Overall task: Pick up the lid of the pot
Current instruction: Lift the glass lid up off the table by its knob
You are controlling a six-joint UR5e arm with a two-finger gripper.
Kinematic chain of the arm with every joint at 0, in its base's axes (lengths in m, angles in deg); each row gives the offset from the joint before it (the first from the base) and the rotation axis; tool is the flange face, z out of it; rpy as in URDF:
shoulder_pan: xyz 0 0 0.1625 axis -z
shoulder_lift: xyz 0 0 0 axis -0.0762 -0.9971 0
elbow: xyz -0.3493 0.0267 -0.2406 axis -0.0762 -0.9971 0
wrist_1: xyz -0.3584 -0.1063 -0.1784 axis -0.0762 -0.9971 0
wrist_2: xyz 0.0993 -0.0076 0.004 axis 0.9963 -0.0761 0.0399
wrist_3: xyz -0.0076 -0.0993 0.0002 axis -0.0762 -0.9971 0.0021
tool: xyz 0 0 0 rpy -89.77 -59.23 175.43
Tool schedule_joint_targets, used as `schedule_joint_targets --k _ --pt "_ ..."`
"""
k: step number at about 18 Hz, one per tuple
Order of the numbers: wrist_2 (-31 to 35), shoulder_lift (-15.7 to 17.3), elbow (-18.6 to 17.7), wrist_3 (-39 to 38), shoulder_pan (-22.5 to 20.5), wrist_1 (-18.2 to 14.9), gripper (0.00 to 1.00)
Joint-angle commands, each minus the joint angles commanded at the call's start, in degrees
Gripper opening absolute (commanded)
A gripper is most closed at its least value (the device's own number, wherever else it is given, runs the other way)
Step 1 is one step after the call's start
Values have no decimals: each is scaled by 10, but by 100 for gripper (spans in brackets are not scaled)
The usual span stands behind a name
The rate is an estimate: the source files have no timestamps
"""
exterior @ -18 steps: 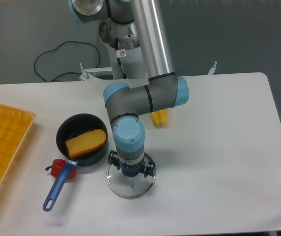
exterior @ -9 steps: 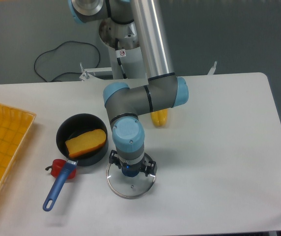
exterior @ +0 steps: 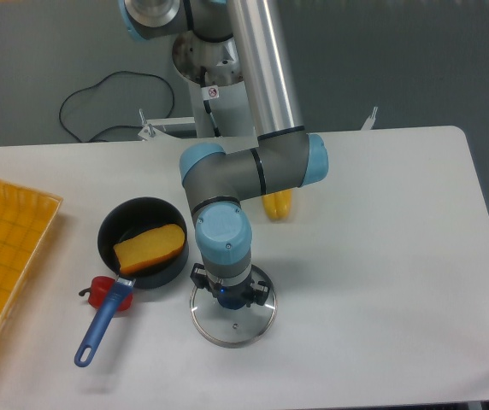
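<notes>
Camera view: above the table (exterior: 398, 256), the arm (exterior: 304, 162) is reaching down. A black pan (exterior: 110, 231) is sitting beside the gripper (exterior: 232, 292), whose fingers are standing apart; I cannot tell whether they are gripping. The pot lid (exterior: 249, 328) is lying below, its blue knob (exterior: 232, 302) showing between them.

The hand (exterior: 233, 295) partly hides the lid (exterior: 229, 330); the crate (exterior: 18, 243) is cropped.
</notes>
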Motion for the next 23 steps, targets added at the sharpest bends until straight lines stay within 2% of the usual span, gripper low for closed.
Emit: schedule_joint_targets --k 3,8,13,20,23 --pt "-1 2 0 2 -1 -2 56" --pt "-1 10 8 10 -4 -7 56" --pt "-2 25 18 69 -10 -57 56" --pt "-25 50 23 179 -25 -85 56" --pt "-26 61 24 192 -29 -85 56"
